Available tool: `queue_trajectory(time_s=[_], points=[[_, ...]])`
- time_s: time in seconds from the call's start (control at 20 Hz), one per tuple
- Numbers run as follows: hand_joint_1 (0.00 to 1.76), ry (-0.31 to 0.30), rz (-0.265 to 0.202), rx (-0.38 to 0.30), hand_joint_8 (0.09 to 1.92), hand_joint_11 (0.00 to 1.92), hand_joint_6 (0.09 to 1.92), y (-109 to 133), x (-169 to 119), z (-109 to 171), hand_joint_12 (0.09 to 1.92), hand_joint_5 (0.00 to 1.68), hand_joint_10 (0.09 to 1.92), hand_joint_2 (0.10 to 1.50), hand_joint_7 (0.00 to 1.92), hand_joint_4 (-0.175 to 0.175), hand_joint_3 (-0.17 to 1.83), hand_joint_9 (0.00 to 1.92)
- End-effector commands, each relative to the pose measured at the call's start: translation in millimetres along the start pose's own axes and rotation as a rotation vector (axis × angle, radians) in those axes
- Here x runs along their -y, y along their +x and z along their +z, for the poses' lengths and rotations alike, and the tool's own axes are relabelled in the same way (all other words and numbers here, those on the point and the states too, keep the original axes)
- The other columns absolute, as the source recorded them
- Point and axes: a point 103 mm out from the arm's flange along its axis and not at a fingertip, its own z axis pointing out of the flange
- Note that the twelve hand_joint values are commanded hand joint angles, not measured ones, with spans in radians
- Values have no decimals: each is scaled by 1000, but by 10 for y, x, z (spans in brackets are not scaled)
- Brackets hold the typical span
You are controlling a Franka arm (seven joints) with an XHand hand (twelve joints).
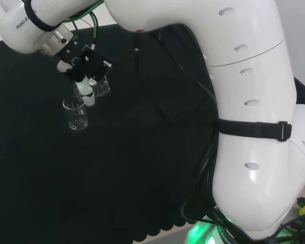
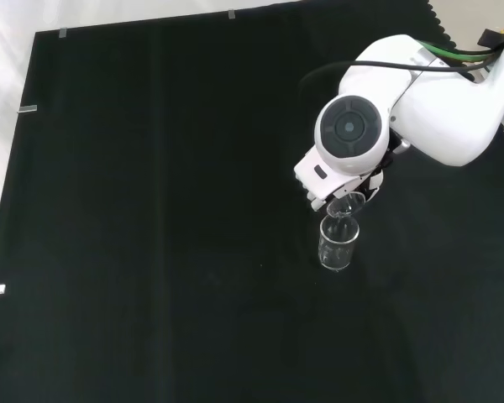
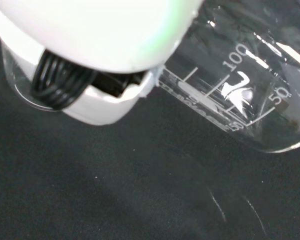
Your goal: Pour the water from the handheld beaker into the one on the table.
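Your hand (image 1: 84,68) has its fingers (image 1: 87,94) curled round the handheld beaker (image 1: 102,85), which sits between them and is tipped over, its mouth leaning down toward the beaker on the table (image 1: 76,114). In the head view that standing beaker is just below and to the left of your fingertips, upright on the black cloth (image 1: 142,168), its rim very near the lowest white fingertip; you cannot tell from here whether they touch. In the front view the hand (image 2: 346,186) peeks out under the arm's white link (image 2: 420,92) with its round grey cap (image 2: 349,127), and the tilted beaker (image 2: 344,205) hangs right beneath your fingers, its lip over the open mouth of the table beaker (image 2: 338,243). From the wrist camera you see a white part of the hand (image 3: 100,55) close up, with the held beaker (image 3: 240,85) lying steeply tilted beside it, its printed scale marks facing you. How much water either beaker holds is hard to make out through the clear glass.
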Motion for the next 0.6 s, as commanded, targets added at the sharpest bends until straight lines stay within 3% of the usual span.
queue_trajectory(time_s=[0.05,0.6], points=[[1436,-3,-1,9,372,1259,414,11,7,-31,807,1385,323,595,1508,-175,643,1405],[1436,5,5,38,372,1261,414,39,4,-77,805,1385,322,595,1508,-175,642,1405]])
